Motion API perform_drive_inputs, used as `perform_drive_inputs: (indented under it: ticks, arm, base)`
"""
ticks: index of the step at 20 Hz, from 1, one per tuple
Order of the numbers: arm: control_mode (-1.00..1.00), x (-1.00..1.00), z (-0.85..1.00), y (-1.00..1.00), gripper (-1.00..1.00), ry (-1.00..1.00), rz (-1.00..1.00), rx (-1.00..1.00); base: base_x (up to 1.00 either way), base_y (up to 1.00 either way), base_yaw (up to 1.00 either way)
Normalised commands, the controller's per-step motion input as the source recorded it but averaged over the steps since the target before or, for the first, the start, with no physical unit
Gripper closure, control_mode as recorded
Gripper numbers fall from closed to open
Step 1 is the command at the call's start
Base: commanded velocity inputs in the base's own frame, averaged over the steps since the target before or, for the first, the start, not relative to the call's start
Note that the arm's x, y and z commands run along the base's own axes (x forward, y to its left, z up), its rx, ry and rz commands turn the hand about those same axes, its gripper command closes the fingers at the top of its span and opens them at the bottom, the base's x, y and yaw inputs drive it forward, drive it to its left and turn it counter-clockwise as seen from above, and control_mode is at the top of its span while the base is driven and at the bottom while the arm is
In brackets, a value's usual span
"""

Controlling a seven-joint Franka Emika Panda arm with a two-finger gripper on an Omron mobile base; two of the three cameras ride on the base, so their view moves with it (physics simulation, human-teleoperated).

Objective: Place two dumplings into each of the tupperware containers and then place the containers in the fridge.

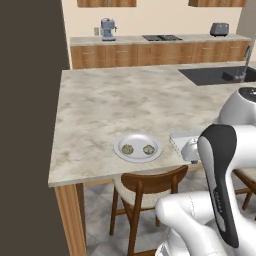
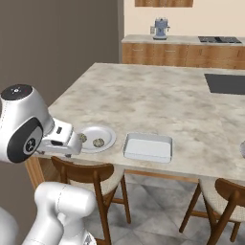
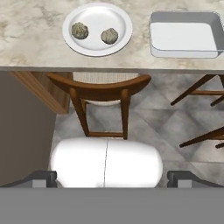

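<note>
Two tan-brown dumplings (image 3: pixel 80 30) (image 3: pixel 109 36) lie side by side on a round white plate (image 3: pixel 97 49) near the counter's front edge. They also show as dumplings (image 1: pixel 127 149) (image 1: pixel 148 149) on the plate (image 1: pixel 137 157). To the right of the plate stands a pale rectangular tupperware container (image 3: pixel 183 53) (image 2: pixel 146 154), with nothing in it. My gripper (image 3: pixel 111 178) hangs open in front of the counter edge, above a wooden chair. Its fingertips (image 3: pixel 43 177) stand far apart and hold nothing. It is short of the plate and touches no task object. The fridge is out of view.
A wooden chair (image 3: pixel 99 89) is tucked under the counter (image 1: pixel 110 100) below the plate, and more chairs (image 2: pixel 225 191) stand to the right. A dark sink (image 1: pixel 220 75) is set in the counter's far right. A dark wall (image 1: pixel 27 125) closes the left side.
</note>
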Motion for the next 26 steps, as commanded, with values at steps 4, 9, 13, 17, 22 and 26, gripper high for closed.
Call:
perform_drive_inputs:
  ticks: [4, 9, 13, 17, 22, 26]
  arm:
    - [-1.0, 0.64, -0.02, 0.18, -1.0, 0.0, 0.0, 0.0]
    - [-1.0, 1.0, -0.29, 0.33, -1.0, 0.03, 0.0, 0.02]
    - [-1.0, 1.0, -0.57, 0.0, -1.0, 0.05, 0.0, 0.06]
    - [-1.0, 1.0, -0.88, 0.0, -1.0, 0.0, 0.0, 0.04]
    - [-1.0, 0.73, -0.47, -0.07, -1.0, 0.0, 0.0, 0.0]
    - [-1.0, 0.51, -0.25, 0.0, -1.0, 0.05, 0.0, 0.0]
  base:
    - [0.0, 0.0, 0.0]
    - [0.0, 0.0, 0.0]
    - [0.0, 0.0, 0.0]
    - [0.0, 0.0, 0.0]
    - [0.0, 0.0, 0.0]
    - [0.0, 0.0, 0.0]
